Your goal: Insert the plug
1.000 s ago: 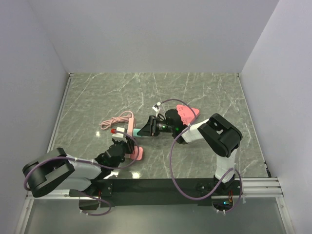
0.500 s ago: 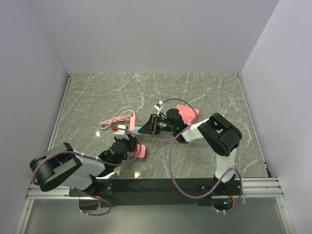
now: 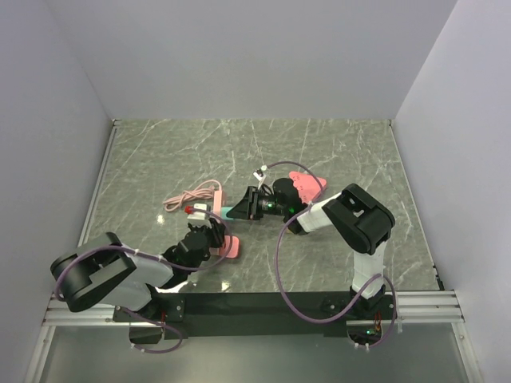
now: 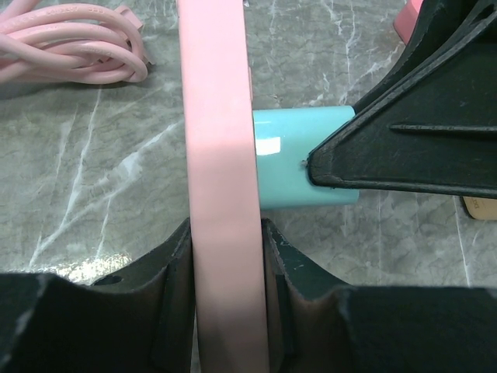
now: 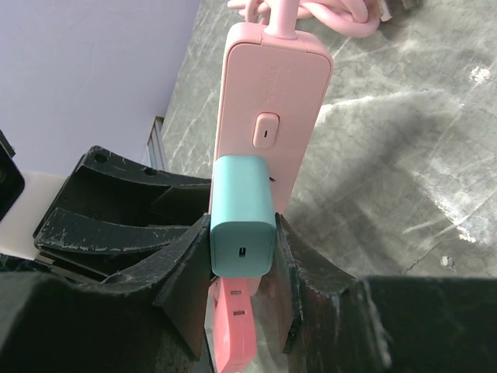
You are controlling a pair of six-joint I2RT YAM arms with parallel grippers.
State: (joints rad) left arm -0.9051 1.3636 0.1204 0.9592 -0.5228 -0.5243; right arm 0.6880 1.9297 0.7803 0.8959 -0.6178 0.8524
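a: what's the right gripper (image 5: 242, 250) got?
b: a teal plug (image 5: 242, 210), squeezed between its two black fingers (image 5: 185, 273), one on each side. a small slot shows on the plug's near face.
a: and the pink power strip (image 5: 272, 101)?
b: it runs from under the plug away to the far side. the plug sits against its face, just nearer than the oval button (image 5: 266, 126). whether the prongs are fully in, i can't tell.
a: anything else?
b: a coiled pink cable (image 5: 326, 12) at the strip's far end, on the marble table (image 5: 404, 155). the left gripper (image 5: 109, 206) sits to the strip's left, black and scuffed.
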